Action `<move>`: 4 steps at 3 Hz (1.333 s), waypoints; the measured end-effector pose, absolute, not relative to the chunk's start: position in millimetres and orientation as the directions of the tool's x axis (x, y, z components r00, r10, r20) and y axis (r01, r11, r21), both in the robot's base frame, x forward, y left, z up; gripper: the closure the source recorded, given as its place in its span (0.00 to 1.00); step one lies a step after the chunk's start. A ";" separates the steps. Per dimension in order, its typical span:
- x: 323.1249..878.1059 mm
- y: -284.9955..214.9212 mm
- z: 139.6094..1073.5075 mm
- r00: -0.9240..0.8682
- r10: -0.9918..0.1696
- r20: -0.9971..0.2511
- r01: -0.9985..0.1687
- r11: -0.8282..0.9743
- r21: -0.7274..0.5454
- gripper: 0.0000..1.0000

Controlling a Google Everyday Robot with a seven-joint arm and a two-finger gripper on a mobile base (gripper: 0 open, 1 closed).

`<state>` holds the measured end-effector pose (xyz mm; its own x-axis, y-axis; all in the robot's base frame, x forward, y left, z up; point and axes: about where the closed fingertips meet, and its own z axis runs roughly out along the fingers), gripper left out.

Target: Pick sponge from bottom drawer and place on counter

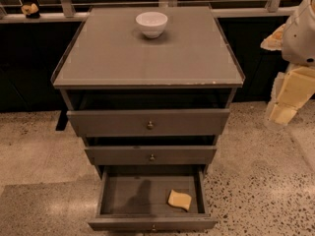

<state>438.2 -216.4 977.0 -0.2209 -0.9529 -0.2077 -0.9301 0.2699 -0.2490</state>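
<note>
The pale yellow sponge [179, 200] lies flat in the right part of the open bottom drawer [123, 195], slightly curled. The counter [147, 58] is the grey-brown top of the cabinet. My gripper [285, 102] hangs at the right edge of the view, beside the cabinet above the height of the counter top, well above and to the right of the sponge. Its yellowish blocky pads [295, 90] point down and left. It holds nothing.
A white bowl [151, 23] stands near the back middle of the counter. The top drawer [149, 122] and the middle drawer [150, 155] are pulled out a little. A speckled floor [256, 181] surrounds the cabinet. A small object [30, 9] sits on the ledge at back left.
</note>
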 end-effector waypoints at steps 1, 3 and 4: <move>436.9 -216.8 977.7 -0.221 -0.952 -0.212 -0.928 0.272 -0.255 0.00; 420.1 -228.2 913.7 -0.225 -0.963 -0.145 -0.941 0.254 -0.225 0.00; 417.1 -240.6 859.7 -0.246 -0.966 -0.076 -0.935 0.257 -0.245 0.00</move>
